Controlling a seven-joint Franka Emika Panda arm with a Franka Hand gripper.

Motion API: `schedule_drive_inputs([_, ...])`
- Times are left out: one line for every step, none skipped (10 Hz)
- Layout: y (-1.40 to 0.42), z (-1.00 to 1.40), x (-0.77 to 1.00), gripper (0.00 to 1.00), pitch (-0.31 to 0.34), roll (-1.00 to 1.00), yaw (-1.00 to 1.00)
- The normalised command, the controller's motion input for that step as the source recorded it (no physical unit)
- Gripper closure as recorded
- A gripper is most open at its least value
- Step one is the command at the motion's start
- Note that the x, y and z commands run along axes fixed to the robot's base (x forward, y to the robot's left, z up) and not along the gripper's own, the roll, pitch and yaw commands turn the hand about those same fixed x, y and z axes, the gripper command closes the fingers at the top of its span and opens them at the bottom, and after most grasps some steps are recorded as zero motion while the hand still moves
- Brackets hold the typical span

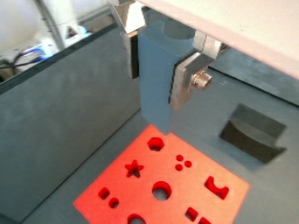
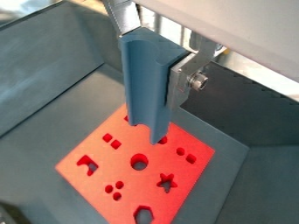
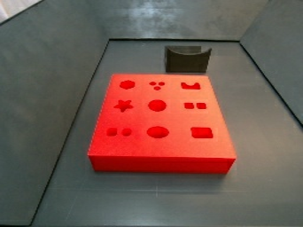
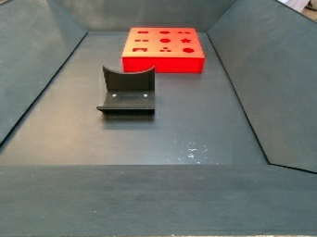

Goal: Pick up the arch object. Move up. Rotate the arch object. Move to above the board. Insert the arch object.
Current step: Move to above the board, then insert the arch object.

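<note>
The large flat red board [image 2: 140,157] with shaped cut-outs lies below the gripper [image 2: 155,74], which is high and out of both side views. Its fingers clamp the pale blue-grey arch object [image 2: 145,83], long axis pointing down. The dark L-shaped fixture [image 1: 253,132] stands apart, no obstacle.

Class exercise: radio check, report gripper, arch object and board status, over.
Gripper shut on arch object, high above board. Out of both side views. Fixture off to the side, nothing in the way.

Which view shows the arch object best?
A wrist view: the arch object hangs full-length, clamped in the end effector above the board. The other wrist view shows it partly; neither side view shows it.
</note>
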Motion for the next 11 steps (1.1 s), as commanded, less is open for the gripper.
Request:
schedule_drive_inputs([-0.03, 0.02, 0.06, 1.00, 0.135, 0.07, 0.28])
schedule_drive_inputs([0.00, 0.00, 0.00, 1.00, -0.043, 0.00, 0.00])
schedule_drive_inputs([0.16, -0.32, 0.22, 1.00, 0.000, 0.00, 0.05])
schedule_drive_inputs([0.15, -0.55, 1.00, 1.00, 0.091, -0.06, 0.00])
schedule_drive_inputs([0.12, -0.67, 1.00, 1.00, 0.000, -0.07, -0.03])
schedule_drive_inputs([0.11, -0.73, 1.00, 1.00, 0.000, -0.10, -0.03])
schedule_drive_inputs([0.11, -0.80, 1.00, 1.00, 0.000, -0.10, -0.01])
schedule_drive_inputs([0.15, -0.84, 1.00, 1.00, 0.000, -0.11, 0.00])
schedule_drive_inputs([0.16, -0.85, 1.00, 1.00, 0.000, -0.11, 0.00])
schedule_drive_inputs([0.23, -0.86, 1.00, 1.00, 0.000, -0.13, 0.00])
schedule_drive_inputs([0.38, -0.89, 1.00, 1.00, 0.019, -0.08, 0.00])
